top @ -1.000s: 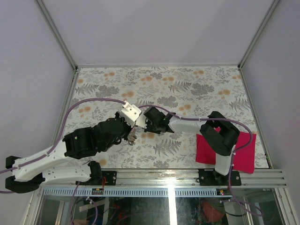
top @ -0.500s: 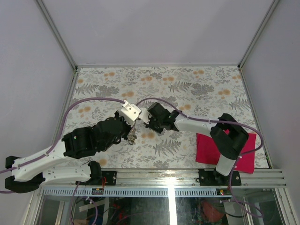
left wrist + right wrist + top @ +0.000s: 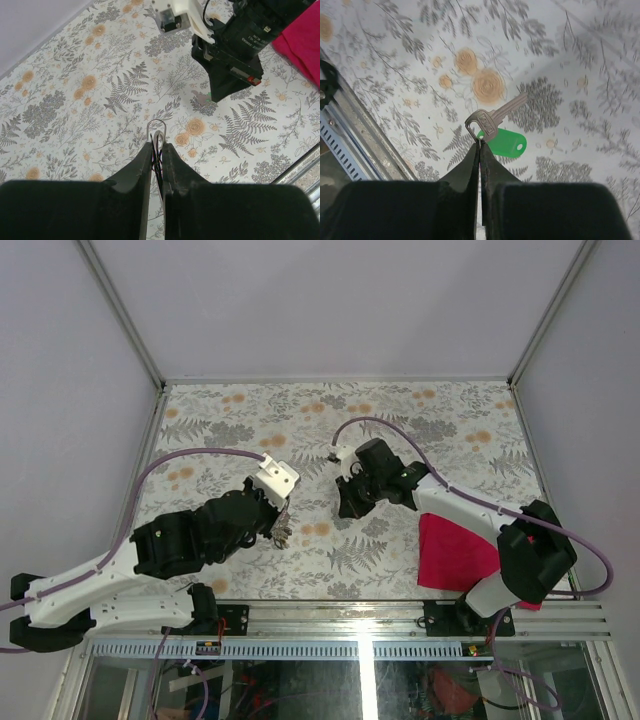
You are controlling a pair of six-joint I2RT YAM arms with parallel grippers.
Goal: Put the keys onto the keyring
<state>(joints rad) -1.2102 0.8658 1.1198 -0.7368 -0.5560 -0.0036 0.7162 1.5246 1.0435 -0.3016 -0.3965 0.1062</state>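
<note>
My left gripper (image 3: pixel 283 532) is shut on the keyring (image 3: pixel 157 131), a thin silvery wire loop that sticks out past the fingertips in the left wrist view. Dark pieces sit between the jaws. My right gripper (image 3: pixel 348 508) is shut on the head of a silver key (image 3: pixel 492 118) with a green plastic tag (image 3: pixel 504 142). It holds the key low over the table. In the left wrist view the right gripper (image 3: pixel 227 87) stands apart from the ring, up and to the right. The red and blue keys do not show clearly.
A red cloth square (image 3: pixel 455 552) lies at the near right, partly under the right arm, and shows in the left wrist view (image 3: pixel 300 40). The floral tablecloth (image 3: pixel 400 420) covers the table. The metal rail (image 3: pixel 400 615) runs along the near edge.
My right gripper has pulled away from the left gripper, up and a little to the right, still holding the green key. The left arm has stayed in place with the ring.
</note>
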